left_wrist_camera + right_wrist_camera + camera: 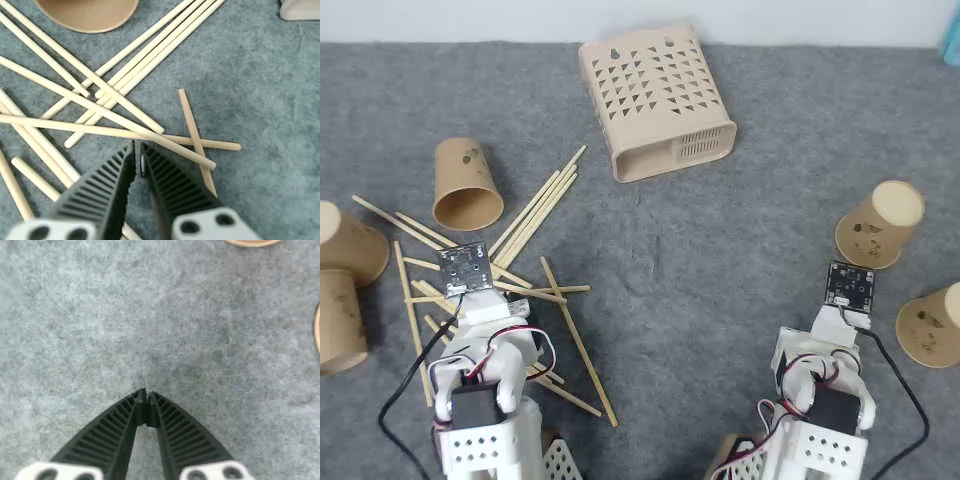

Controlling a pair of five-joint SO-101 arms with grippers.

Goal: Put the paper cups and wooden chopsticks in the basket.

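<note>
Grey felt-topped desk (720,260), two arms side by side at the near edge. Basket (658,100) sits at the far middle, tipped so a broad perforated face points up; can't tell which way its opening faces. Nothing in it that I can see. Five cups: one lying on its side left of the basket (467,185), mouth toward the arms; two together at the left edge (345,245) (340,320); two upside down on the right (878,225) (930,325), beside the right arm (825,370). Chopsticks (535,215) are scattered and crossed in a loose heap on the left, between the near cup and the left arm (485,340), some running under that arm. One bundle of several lies parallel, angled toward the basket. Left claw (137,150) is over the heap, closed or all but — a thin slit between the jaws and nothing in it, the tips just above a long stick crossing beneath them. Past the sticks, the left wrist view catches the mouth of the near cup (87,12) and a corner of the basket (300,10). Right claw (146,392) is closed, tips touching, empty, over bare felt — a cup rim (250,242) well ahead of it.
</note>
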